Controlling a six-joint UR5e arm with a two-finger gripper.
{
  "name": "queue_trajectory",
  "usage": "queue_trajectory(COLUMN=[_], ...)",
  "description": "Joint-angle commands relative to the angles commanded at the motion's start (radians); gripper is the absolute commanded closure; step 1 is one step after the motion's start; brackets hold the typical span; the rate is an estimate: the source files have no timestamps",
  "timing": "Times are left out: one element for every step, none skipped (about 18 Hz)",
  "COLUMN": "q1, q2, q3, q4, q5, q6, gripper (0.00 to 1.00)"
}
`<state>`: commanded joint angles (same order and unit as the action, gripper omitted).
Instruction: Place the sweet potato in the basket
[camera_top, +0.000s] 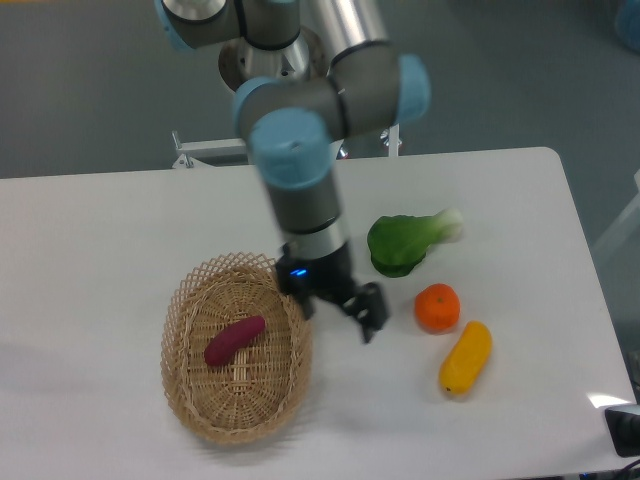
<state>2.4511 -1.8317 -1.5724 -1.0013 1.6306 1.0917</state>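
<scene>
Sweet potato (235, 340): lay tilted on the woven floor of the basket (190, 400), free of the arm.
Gripper (342, 312): hung at 3 o'clock of the basket, just past its rim, fingers spread apart and holding nothing.
Orange fruit (437, 307): at 3 o'clock of the gripper.
Yellow vegetable (466, 357): at 5 o'clock of the fruit.
Green leafy vegetable (403, 241): at 11 o'clock of the fruit.
</scene>
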Motion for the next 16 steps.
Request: queue_trajectory(q1=[0.026, 0.052, 0.077, 0.097, 0.117, 0.138, 0.163, 0.189, 0.215, 0.238, 0.259, 0.273, 0.287, 0.301, 0.31, 0.321], q2=[0.015, 0.025, 0.025, 0.031, 0.046, 0.052, 0.057, 0.063, 0.063, 0.068, 0.072, 0.072, 0.072, 0.072, 0.072, 0.072], q3=[0.006, 0.008, 0.011, 0.011, 0.011, 0.009, 0.009, 0.009, 0.008, 0.006, 0.003, -0.001, -0.003, -0.003, -0.003, -0.003], q4=[-0.028, -0.043, -0.052, -0.068, -0.088, -0.111, -0.128, -0.141, -0.149, -0.151, -0.151, -0.151, -0.151, -0.151, -0.151, -0.149], q5=[-0.003, -0.003, -0.012, -0.017, -0.017, -0.02, -0.023, -0.037, -0.057, -0.073, -0.086, -0.09, -0.092, -0.094, -0.1, -0.101], q6=[0.046, 0.103, 0.158, 0.206, 0.244, 0.285, 0.34, 0.397, 0.446, 0.477, 0.5, 0.516, 0.528, 0.543, 0.557, 0.572], gripper=[0.0, 0.0, 0.0, 0.0, 0.0, 0.0, 0.0, 0.0, 0.0, 0.0, 0.0, 0.0, 0.0, 0.0, 0.0, 0.0])
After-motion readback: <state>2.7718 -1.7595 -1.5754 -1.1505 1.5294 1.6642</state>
